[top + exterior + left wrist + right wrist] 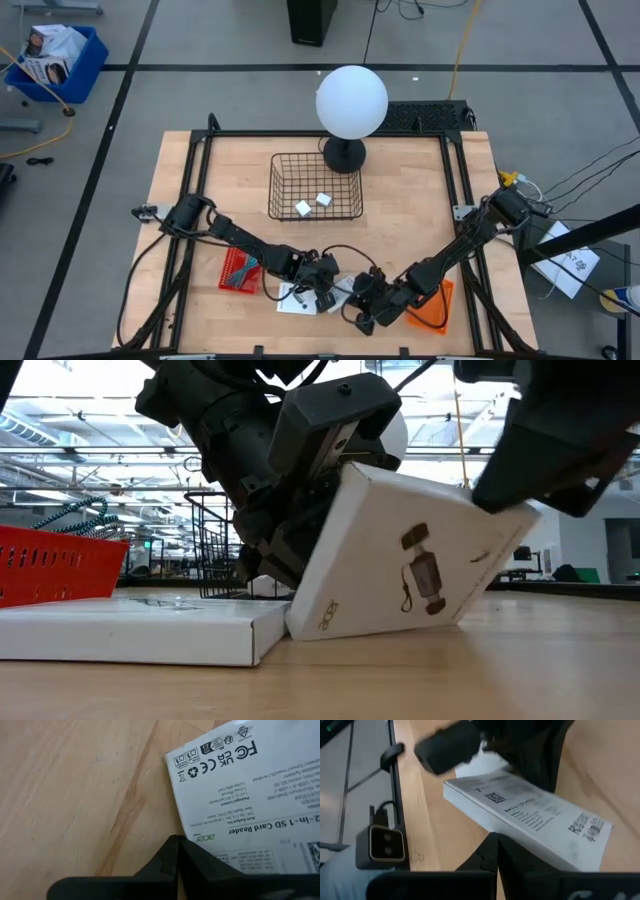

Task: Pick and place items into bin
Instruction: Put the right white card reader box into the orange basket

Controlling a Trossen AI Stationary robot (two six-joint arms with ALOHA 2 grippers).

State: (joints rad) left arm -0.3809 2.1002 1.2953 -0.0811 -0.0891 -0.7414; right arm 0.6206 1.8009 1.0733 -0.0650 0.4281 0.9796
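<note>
A white flat card box [400,560] with a black drawing stands tilted, its lower edge on the table near the near edge [345,290]. A second white card box [130,628] lies flat beside it [298,298]. My left gripper [275,555] is behind the tilted box's left edge and looks shut in the left wrist view [176,845]. My right gripper [510,495] is at its raised right corner and also looks shut [496,842]. Two tiny white blocks [303,208] [324,199] lie in the black wire bin [315,160]. I cannot make out the tools. My left gripper touches the tilted box's printed back face [200,832] near its left edge with shut fingers, coming from the table's left and slanting down. The box leans over them, its lower edge [370,632] on the table. My right gripper meets the box's raised right corner [525,510] from the table's right and above. The gripper itself hides the exact place of contact. Its wrist view shows the box's long edge [485,817] just beyond the fingers.
A red mesh tray [238,268] lies left of the boxes and an orange piece [437,308] lies right of my right arm. A lamp with a white globe [350,100] stands behind the bin. Bare wood lies between the bin and the grippers.
</note>
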